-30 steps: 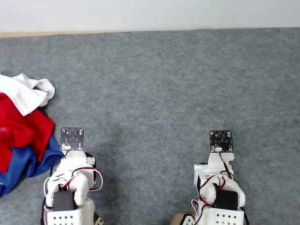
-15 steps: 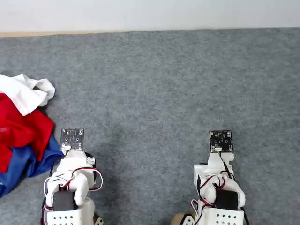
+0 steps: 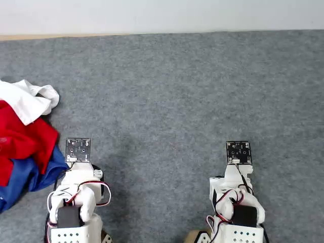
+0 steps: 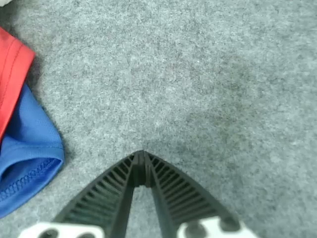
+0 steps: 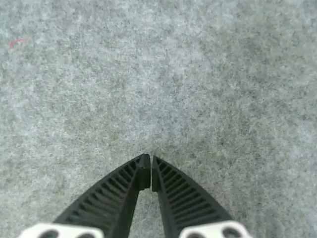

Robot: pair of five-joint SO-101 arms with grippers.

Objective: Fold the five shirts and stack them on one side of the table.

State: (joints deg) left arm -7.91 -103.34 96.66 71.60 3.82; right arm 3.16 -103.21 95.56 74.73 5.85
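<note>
A loose heap of shirts lies at the table's left edge: a white shirt (image 3: 25,98) on top, a red shirt (image 3: 23,139) under it, and a blue shirt (image 3: 30,177) nearest the arms. My left gripper (image 4: 143,158) is shut with nothing in it, over bare carpet just right of the blue shirt (image 4: 25,153) and red shirt (image 4: 12,74). In the high view the left arm (image 3: 76,202) sits at the front left, beside the heap. My right gripper (image 5: 150,161) is shut and empty above bare grey carpet. The right arm (image 3: 237,202) sits at the front right.
Grey carpet (image 3: 177,91) covers the whole table, with wide free room in the middle and to the right. A pale wall strip (image 3: 162,15) runs along the far edge. A tiny red thread (image 5: 17,42) lies on the carpet.
</note>
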